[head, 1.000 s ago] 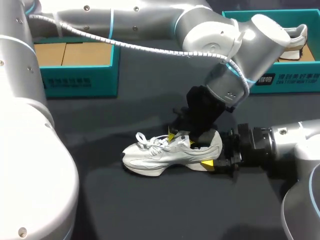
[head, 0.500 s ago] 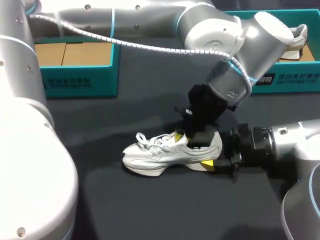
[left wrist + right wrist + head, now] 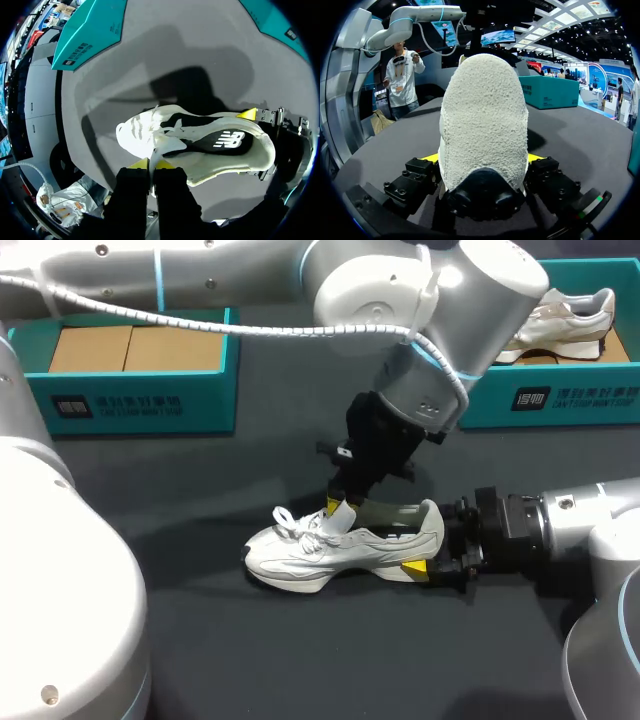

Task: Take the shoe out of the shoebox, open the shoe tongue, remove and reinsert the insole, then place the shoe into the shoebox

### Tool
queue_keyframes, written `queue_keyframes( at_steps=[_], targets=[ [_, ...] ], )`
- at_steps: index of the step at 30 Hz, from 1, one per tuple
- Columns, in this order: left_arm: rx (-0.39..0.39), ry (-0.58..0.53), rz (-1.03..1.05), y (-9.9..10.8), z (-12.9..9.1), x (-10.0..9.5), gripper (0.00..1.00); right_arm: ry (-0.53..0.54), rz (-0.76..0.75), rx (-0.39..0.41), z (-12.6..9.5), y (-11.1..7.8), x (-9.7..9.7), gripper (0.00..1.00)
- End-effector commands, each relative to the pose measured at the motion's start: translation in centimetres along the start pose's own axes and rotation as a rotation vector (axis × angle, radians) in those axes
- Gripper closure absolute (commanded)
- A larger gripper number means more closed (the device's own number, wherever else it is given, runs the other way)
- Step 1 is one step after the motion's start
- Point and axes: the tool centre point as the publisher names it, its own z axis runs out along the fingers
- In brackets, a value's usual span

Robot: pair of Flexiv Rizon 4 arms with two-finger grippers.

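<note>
A white running shoe (image 3: 320,552) lies on its sole mid-table, toe pointing left. My left gripper (image 3: 337,508) comes down from above onto its laces and is shut on the white tongue (image 3: 164,144), which is pinched between the yellow tips of my left gripper (image 3: 151,164). The mouth of the shoe gapes, showing the black insole (image 3: 220,142) inside. My right gripper (image 3: 428,552) is at the heel, one finger on each side, shut on the shoe. In the right wrist view the fuzzy heel (image 3: 485,115) fills the space in my right gripper (image 3: 482,159).
An open teal shoebox (image 3: 150,405) with a cardboard inside stands at the back left. A second teal shoebox (image 3: 560,400) at the back right holds another pale shoe (image 3: 560,320). Dark bare tabletop (image 3: 300,660) lies in front of the shoe.
My left gripper has closed on the tongue and shifted left toward the laces, drawing the tongue up and forward. The right gripper and the shoe have stayed put.
</note>
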Motion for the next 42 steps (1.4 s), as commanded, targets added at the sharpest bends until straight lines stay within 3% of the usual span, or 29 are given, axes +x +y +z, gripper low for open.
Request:
queue_keyframes(
  at_steps=[1,10,24,30,33,39,42],
  targets=[
    [0.004,0.199,-0.008,0.2,0.9,-3.9,1.00,-0.001,0.000,0.002,-0.1,-0.1,-0.1,1.00],
    [0.003,0.228,-0.013,0.0,2.7,-5.7,1.00,-0.001,0.000,0.002,-0.1,-0.1,-0.1,1.00],
    [0.013,0.168,-0.001,-0.6,6.1,-5.0,1.00,-0.001,0.000,0.002,-0.1,-0.1,-0.1,1.00],
    [0.040,0.149,0.008,-0.4,7.4,-5.1,0.85,-0.001,0.000,0.002,-0.1,-0.1,-0.1,1.00],
    [0.044,0.143,0.010,-0.4,7.8,-5.5,0.71,-0.001,0.000,0.002,-0.1,-0.1,-0.1,1.00],
    [0.052,0.135,0.009,-0.6,8.3,-6.4,0.51,-0.001,0.000,0.002,-0.1,-0.1,-0.1,1.00],
    [0.052,0.134,0.007,-0.6,8.4,-6.9,0.35,-0.001,0.000,0.002,-0.1,-0.1,-0.1,1.00]
  ],
)
